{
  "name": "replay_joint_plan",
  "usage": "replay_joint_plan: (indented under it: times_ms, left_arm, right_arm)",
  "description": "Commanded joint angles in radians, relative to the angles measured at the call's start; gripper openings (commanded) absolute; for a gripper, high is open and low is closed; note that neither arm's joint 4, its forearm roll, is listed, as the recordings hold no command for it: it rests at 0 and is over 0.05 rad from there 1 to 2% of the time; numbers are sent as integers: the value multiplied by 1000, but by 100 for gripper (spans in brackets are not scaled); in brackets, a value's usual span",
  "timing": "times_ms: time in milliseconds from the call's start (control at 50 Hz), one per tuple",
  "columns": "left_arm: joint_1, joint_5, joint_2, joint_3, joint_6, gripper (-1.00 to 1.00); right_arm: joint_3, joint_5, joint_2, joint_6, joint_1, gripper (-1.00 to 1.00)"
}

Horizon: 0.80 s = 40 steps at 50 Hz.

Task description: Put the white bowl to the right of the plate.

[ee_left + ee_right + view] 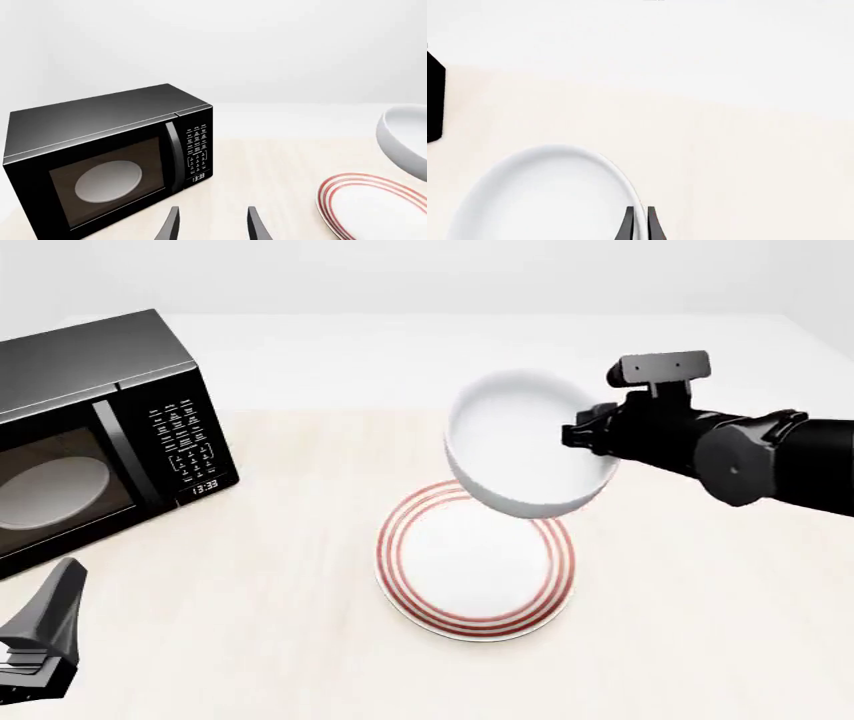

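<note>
left hand (47, 640) released | right hand (640, 222) pinches white bowl (527, 445) rim over plate (477, 560)

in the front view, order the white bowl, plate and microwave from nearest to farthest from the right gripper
1. White bowl: the right gripper is shut on its rim, holding it in the air.
2. Plate: on the table just below and left of the bowl, partly overlapped by it.
3. Microwave: far left side of the table.

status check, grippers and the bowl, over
Right gripper shut on glossy white round bowl, held in the air, overlapping the red-ringed flat plate. Left gripper open, idle. Black microwave far left, nothing blocking.
</note>
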Motion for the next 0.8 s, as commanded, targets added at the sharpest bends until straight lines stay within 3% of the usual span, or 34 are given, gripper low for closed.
replay_joint_plan:
  times_ms: [20, 400, 800]
  left_arm:
    - [0, 0, 0, 0, 0, 100]
    - [0, 0, 0, 0, 0, 100]
    - [0, 0, 0, 0, 0, 100]
  right_arm:
    - [86, -23, -94, 17, -169, -100]
    - [196, -85, -137, 2, -378, -100]
    - [307, -209, -87, 56, -506, -100]
